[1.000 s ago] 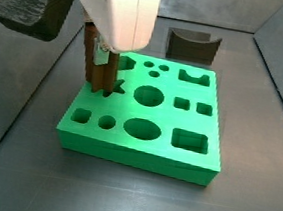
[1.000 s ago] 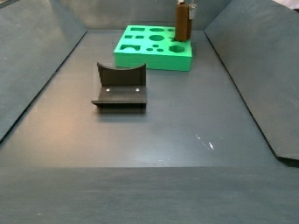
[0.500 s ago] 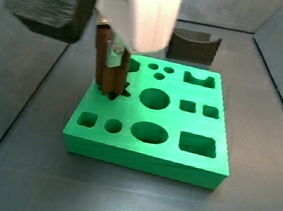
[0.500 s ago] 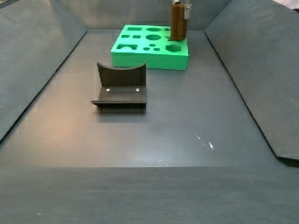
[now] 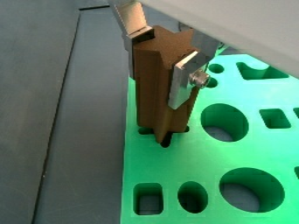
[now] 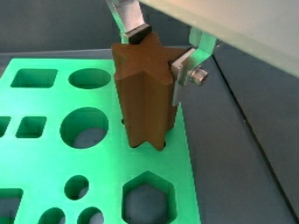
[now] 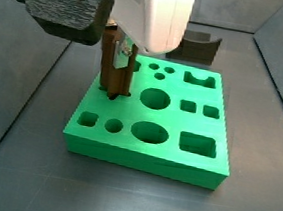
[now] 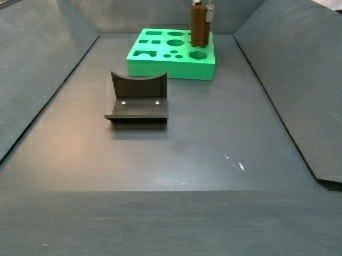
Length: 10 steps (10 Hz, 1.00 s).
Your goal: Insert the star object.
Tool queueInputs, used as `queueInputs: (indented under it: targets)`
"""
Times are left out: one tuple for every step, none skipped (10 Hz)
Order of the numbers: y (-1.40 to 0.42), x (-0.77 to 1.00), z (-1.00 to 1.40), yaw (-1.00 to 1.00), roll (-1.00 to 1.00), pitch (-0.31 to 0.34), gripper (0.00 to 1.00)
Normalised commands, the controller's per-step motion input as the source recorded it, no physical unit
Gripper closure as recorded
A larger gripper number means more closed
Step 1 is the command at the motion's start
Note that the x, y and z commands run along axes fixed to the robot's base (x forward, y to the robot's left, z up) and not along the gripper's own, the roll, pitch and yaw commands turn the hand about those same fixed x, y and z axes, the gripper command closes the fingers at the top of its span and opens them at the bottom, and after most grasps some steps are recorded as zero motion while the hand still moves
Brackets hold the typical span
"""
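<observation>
In both wrist views you see the tool (image 5: 163, 59) closed on the star peg (image 5: 156, 92), its silver fingers (image 5: 184, 77) clamped on opposite sides near the top, and the peg standing upright with its lower end at the star-shaped hole in the green block (image 5: 233, 149). In a wrist view the ridges of the peg (image 6: 146, 96) meet the block (image 6: 105, 166) just beside a hexagon hole (image 6: 146, 197), and you cannot tell how deep the tip has gone in, if at all. In a side view the tool (image 7: 119, 51) hangs over the block's (image 7: 154, 130) far left corner, the peg (image 7: 114, 71) dropping from it into the block's top face; a dark grey block with a curved notch (image 7: 195, 43) sits behind the green one on the worktop (image 7: 264, 198). In a side view from the far end, the peg (image 8: 198, 24) stands on the block (image 8: 174, 55), well beyond the fixture (image 8: 136, 98). Your risk now, as I judge it, is rotation: if the ridges sit slightly off the hole's points, pressing down will jam the peg, tilt it in the grip, or shove the block along the worktop.
</observation>
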Motion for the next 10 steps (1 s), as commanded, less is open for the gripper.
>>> queueInputs:
  targets:
    - [0.00, -0.01, -0.59, 0.36, 0.00, -0.130, 1.00]
    - [0.00, -0.03, -0.55, 0.43, 0.00, -0.140, 1.00]
    - [0.00, 0.00, -0.54, 0.41, 0.02, -0.113, 1.00]
    - [0.00, 0.00, -0.59, 0.41, 0.00, -0.097, 1.00]
    - [-0.07, 0.04, -0.74, 0.48, -0.02, -0.120, 1.00]
    - [-0.10, 0.12, -0.75, 0.46, -0.04, -0.111, 1.00]
    - [-0.05, 0.12, -0.73, 0.40, -0.06, -0.111, 1.00]
    - [-0.01, 0.00, -0.76, 0.41, -0.03, -0.170, 1.00]
    - [-0.06, -0.03, -0.84, 0.27, 0.00, -0.177, 1.00]
    - [-0.04, -0.12, -0.95, 0.03, 0.01, -0.164, 1.00]
